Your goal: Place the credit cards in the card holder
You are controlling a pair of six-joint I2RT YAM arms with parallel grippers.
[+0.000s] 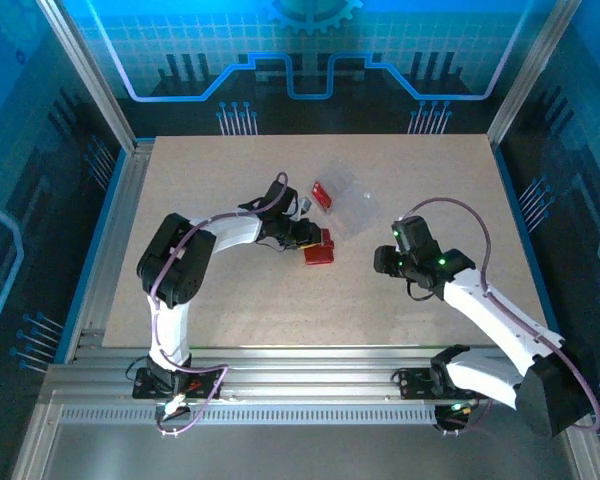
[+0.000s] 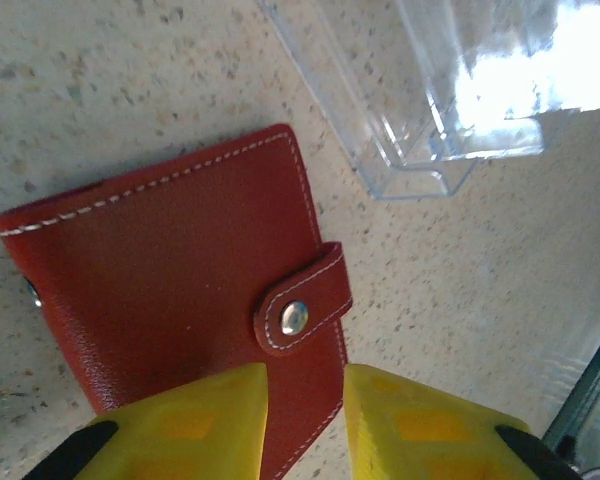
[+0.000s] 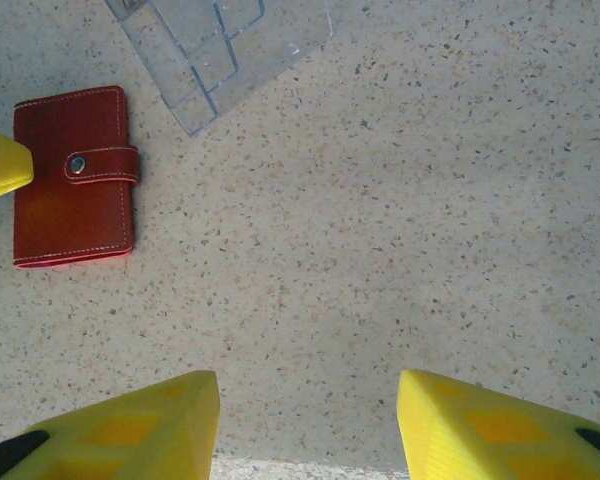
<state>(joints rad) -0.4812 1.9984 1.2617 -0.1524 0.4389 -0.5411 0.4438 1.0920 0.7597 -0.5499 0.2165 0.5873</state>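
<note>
Left end effector [image 2: 305, 420] over stitched red leather card holder [image 2: 180, 260] | right end effector [image 3: 310, 420] released

Card holder [image 2: 180, 270] beside clear tray [image 2: 450, 90]

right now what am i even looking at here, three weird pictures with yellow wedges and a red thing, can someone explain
This is a robot with two arms bolted at the near edge of a table. The wide picture comes from a camera above and behind them. The other two come from cameras on each wrist, so the yellow wedges are the robot's own fingertips.

In the wide view the left gripper is down at a red wallet, the card holder. In the left wrist picture its fingers straddle the wallet's edge, narrow but with a gap; I cannot tell whether they grip it. The wallet is snapped shut by its clasp tab.

The right gripper hangs over bare table, open, holding nothing.

Also there: a clear plastic tray and beside it a small red card.
</note>
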